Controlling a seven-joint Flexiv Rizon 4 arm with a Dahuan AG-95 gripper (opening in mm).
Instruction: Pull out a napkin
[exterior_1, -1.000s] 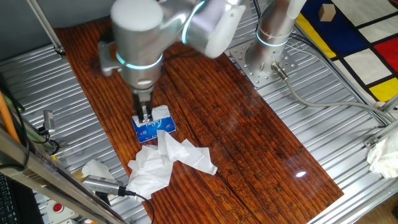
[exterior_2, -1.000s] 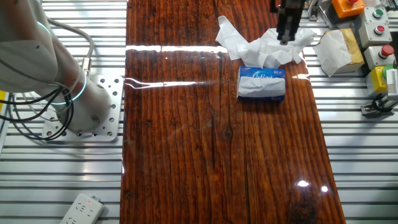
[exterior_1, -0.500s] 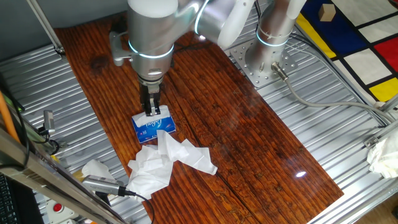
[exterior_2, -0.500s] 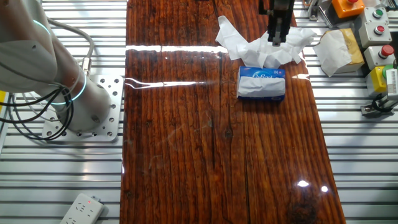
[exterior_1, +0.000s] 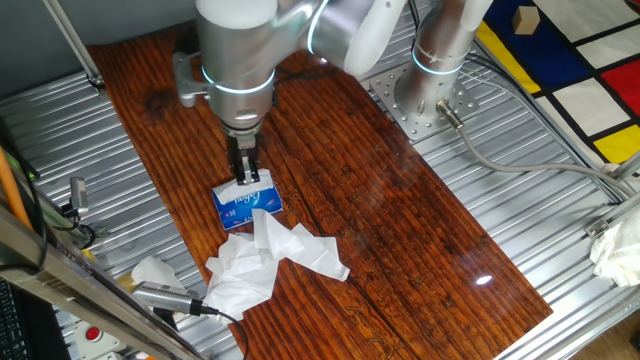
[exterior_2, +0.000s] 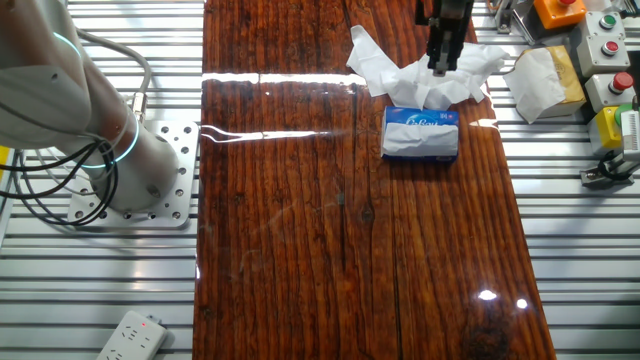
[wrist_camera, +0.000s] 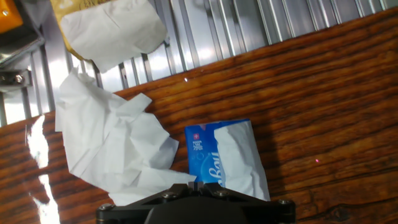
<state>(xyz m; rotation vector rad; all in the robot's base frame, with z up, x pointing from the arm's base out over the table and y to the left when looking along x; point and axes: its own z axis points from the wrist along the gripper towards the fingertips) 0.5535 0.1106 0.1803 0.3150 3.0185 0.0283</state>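
Two dark fingers (wrist_camera: 194, 185) of mine meet in the hand view with no gap, nothing between them; my gripper (exterior_1: 246, 178) hangs high above the blue pack (wrist_camera: 225, 157). Every view shows white tissue puffing from the pack's slit. Beside the pack lies the napkin (wrist_camera: 115, 149), creased, soft, pointed at its corners, on glossy grained wood (exterior_2: 300, 200). Farther off, ribbed metal (wrist_camera: 249, 25) carries another crumpled tissue (wrist_camera: 111, 28), while one fixed view shows my grey arm (exterior_1: 240, 60)

bright overhead light, white glare streaks on the glossy tabletop (exterior_2: 300, 200).
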